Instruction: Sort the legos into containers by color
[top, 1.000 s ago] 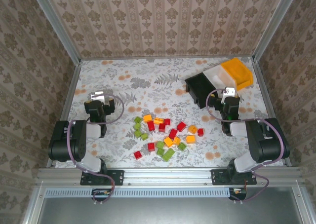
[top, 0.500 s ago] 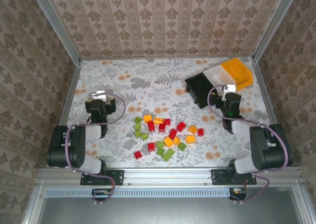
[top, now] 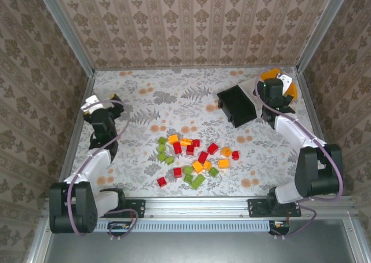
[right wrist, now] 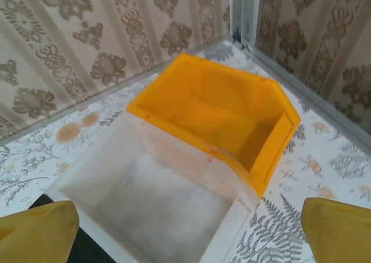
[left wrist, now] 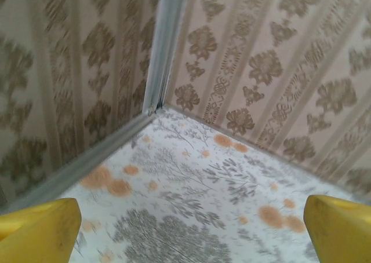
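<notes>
While left end effector (left wrist: 188, 233) and right end effector (right wrist: 188, 234) gape, glossy boxy orange bin (right wrist: 215, 108) adjoins frosted white bin (right wrist: 145, 196)

This looks like a lab robot test cell dressed as a home. Damask-wallpapered panels (top: 191, 25) on bare aluminium posts (top: 65, 28) box in a floral-papered table (top: 174, 109). The left arm (top: 98, 153) and right arm (top: 295, 137) are bolted to an aluminium rail (top: 197, 207) along the near edge.

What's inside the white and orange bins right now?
Nothing: in the right wrist view the white bin and orange bin are bare inside. The orange bin's near wall hides a strip of its floor; the black bin is too dark inside to judge.
</notes>
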You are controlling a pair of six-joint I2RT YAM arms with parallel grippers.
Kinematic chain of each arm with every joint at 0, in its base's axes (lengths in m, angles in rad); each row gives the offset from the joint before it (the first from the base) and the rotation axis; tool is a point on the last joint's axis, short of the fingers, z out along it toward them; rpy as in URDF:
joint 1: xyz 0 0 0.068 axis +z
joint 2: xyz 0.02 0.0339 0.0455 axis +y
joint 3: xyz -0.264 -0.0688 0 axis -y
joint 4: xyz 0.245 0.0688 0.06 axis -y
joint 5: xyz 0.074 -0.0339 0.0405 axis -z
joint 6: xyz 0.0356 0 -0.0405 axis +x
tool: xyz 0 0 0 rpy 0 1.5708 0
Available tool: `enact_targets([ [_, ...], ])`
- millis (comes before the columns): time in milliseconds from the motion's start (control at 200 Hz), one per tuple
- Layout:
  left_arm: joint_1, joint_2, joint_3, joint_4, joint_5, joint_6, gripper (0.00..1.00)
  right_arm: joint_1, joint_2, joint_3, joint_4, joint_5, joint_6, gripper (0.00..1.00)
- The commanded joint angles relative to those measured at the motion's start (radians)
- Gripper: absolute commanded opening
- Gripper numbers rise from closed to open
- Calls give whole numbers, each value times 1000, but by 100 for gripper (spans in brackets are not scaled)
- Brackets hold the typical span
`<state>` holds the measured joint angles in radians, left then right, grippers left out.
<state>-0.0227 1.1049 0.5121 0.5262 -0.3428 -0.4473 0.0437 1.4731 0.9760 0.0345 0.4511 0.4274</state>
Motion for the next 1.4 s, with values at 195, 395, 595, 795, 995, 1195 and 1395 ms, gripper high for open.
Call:
enact_targets([
  [195,103,-75,91,-222,310,-272,100,-5,199,177,-284,-315,-89,93],
  [395,83,-96,126,-331,364,-300,100,-5,293,265,-346,-345,-109,87],
  [595,-7,-136,144,-465,349,-257,99,5,398,346,-428,-392,-98,71],
  [795,-80,-166,131,-519,350,-246,99,52,431,353,-437,-386,-84,52],
  [995,-140,-194,107,-551,338,-242,99,123,436,350,-432,-377,-55,28],
  [1195,-189,-232,83,-586,322,-234,100,227,481,414,-464,-382,-13,0],
  [1395,-235,-289,56,-626,286,-249,100,408,536,509,-507,-324,106,0],
])
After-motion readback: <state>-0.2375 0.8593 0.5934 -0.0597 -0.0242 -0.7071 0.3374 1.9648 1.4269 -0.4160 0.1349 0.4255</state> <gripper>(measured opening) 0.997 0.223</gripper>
